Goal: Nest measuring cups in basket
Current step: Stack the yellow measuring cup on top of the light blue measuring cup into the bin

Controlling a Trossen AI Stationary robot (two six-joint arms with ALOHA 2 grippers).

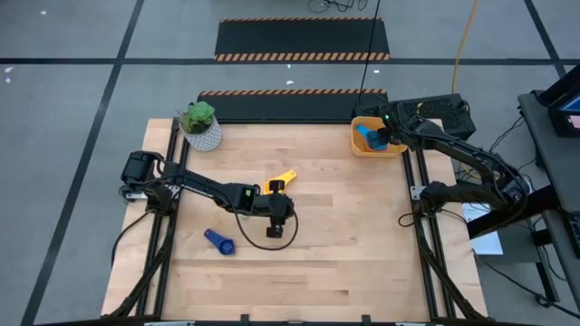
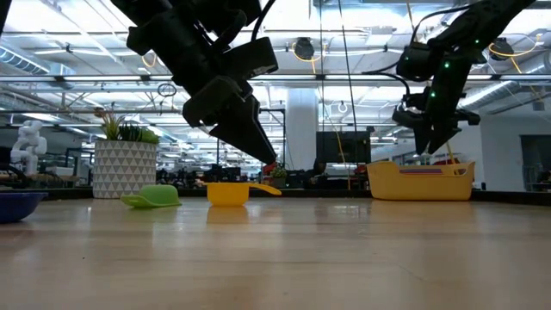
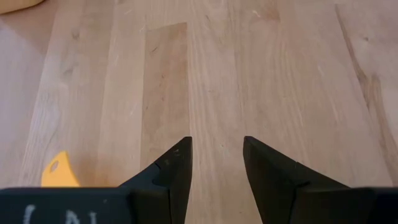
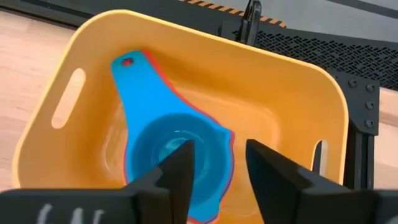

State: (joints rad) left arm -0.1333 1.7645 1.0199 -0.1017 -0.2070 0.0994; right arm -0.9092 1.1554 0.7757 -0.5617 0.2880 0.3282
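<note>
The yellow-orange basket [image 1: 376,145] stands at the table's far right corner. A blue measuring cup [image 4: 168,146] lies in it, nested in a red one [image 4: 231,163] whose rim shows around it. My right gripper [image 4: 217,158] hangs open just above them. My left gripper [image 1: 276,228] is open over bare wood at mid-table, with nothing between its fingers. A yellow cup [image 1: 282,179] rests on the table just beyond it, a dark blue cup [image 1: 218,241] to its left, and a green cup [image 2: 153,198] lies under my left arm.
A white pot with a green plant [image 1: 200,127] stands at the far left corner. Black rails [image 1: 419,226] run along both table sides. Bare wood spreads over the near half and the right of the table.
</note>
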